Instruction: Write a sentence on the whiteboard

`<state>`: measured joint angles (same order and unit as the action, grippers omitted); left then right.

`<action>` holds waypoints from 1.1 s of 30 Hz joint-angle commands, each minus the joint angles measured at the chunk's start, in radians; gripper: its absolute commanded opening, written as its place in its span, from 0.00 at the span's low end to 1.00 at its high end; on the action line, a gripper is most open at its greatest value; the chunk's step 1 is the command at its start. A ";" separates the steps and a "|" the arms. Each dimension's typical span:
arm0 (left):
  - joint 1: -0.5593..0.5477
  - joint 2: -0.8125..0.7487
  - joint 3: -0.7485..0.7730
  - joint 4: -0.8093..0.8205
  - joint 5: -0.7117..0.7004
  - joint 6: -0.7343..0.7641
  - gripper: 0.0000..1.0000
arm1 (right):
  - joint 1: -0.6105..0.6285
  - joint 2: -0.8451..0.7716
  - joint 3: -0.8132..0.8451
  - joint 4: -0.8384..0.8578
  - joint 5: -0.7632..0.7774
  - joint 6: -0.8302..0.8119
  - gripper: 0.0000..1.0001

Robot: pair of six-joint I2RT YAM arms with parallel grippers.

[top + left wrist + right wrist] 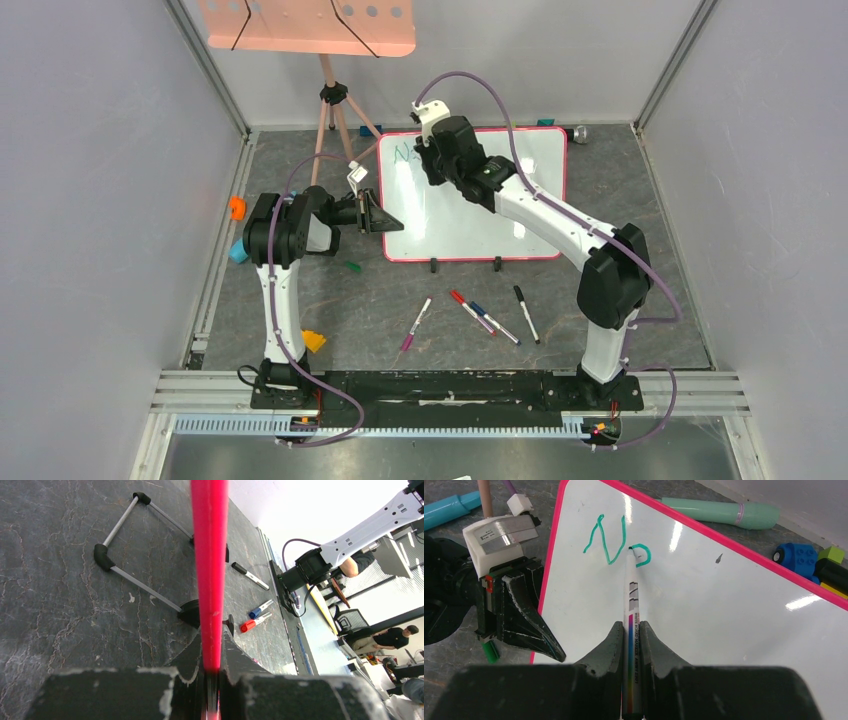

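the whiteboard (455, 225) stands propped on the table (330, 300) between the arms. it looks light, stiff and glossy, so it is likely to skid or tip under pen pressure and is best held by its frame. the left gripper (212, 672) pinches its left edge, and the right gripper (629, 630) pinches a marker (631, 595) whose tip touches the board. only the right wrist view shows the sentence (616, 542) up close, barely begun. only the top view shows the spare markers (470, 308) lying in front.

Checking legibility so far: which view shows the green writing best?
Right wrist: the green writing is close, an N plus a partial letter at the marker tip. Top external shows it tiny; left wrist shows just the frame of the whiteboard.
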<state>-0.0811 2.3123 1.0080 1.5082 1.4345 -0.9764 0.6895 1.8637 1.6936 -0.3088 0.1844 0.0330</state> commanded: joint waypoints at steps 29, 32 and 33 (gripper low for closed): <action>-0.006 0.035 0.008 0.049 -0.042 0.048 0.02 | -0.014 -0.158 -0.130 0.021 -0.046 -0.018 0.00; -0.006 0.034 0.007 0.049 -0.043 0.048 0.02 | -0.014 -0.166 -0.109 0.029 -0.063 -0.015 0.00; -0.006 0.035 0.008 0.049 -0.042 0.048 0.02 | -0.015 -0.164 -0.103 0.028 -0.053 -0.015 0.00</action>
<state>-0.0811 2.3127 1.0080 1.5112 1.4364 -0.9760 0.6819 1.7584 1.5585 -0.3145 0.1532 0.0315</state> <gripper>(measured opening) 0.106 0.135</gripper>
